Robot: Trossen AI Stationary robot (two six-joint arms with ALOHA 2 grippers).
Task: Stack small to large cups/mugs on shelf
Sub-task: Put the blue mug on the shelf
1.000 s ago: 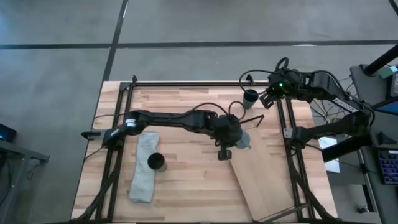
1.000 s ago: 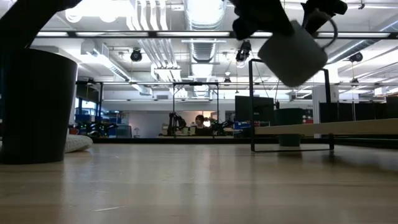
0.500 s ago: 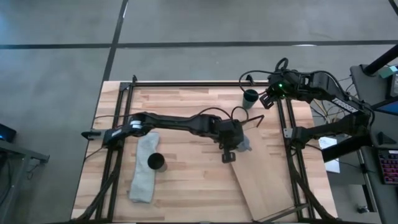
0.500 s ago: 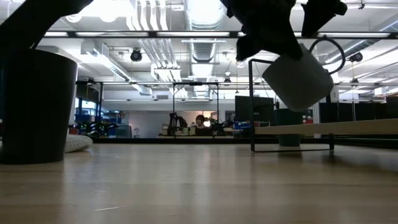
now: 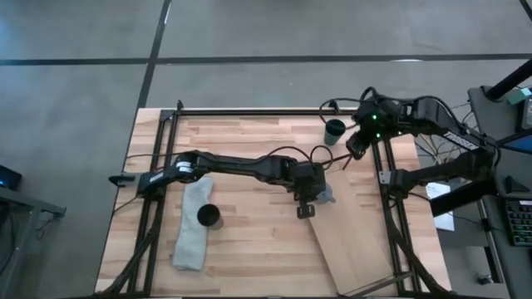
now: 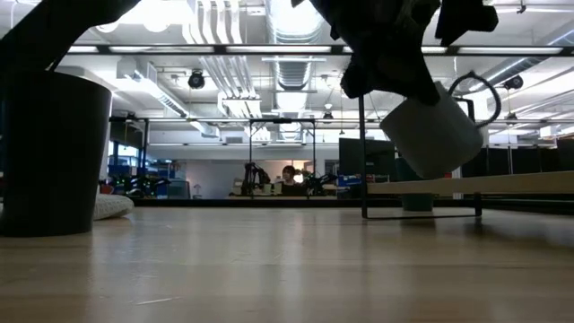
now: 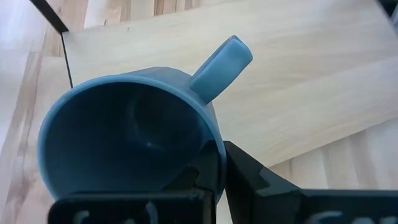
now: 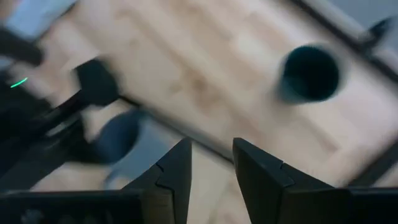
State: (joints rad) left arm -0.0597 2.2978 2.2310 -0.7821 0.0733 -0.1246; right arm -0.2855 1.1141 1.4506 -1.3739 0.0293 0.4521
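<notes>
My left gripper (image 5: 312, 196) is shut on the blue-grey mug (image 5: 325, 194), holding it in the air over the far end of the pale wooden shelf board (image 5: 353, 241). In the low view the mug (image 6: 430, 127) hangs tilted above the board (image 6: 484, 184) and its wire frame (image 6: 363, 152). The dark teal cup (image 5: 334, 129) stands on its base near the table's far edge. The black cup (image 5: 208, 218) stands beside the grey cloth. My right gripper (image 5: 357, 146) hovers open just near of the teal cup (image 8: 310, 73). My left gripper pinches the mug's rim (image 7: 214, 155), one finger (image 7: 202, 180) inside the mug and the other (image 7: 252, 180) outside, beside the handle (image 7: 221, 65). The mug is lifted clear and tilted, its mouth toward the gripper (image 6: 386, 54) and its handle (image 6: 471, 90) uppermost.
A grey folded cloth (image 5: 191, 228) lies on the table's left half beside the black cup (image 6: 54, 152). Dark metal frame rails (image 5: 378, 178) run along the table's sides. Bare butcher-block (image 5: 249, 232) lies between the cloth and the shelf.
My left gripper has carried the mug down and slightly toward the table's near right, over the shelf's far end; the mug hangs lower than before and stays tilted. My right gripper has swung from beside the teal cup toward the near edge.
</notes>
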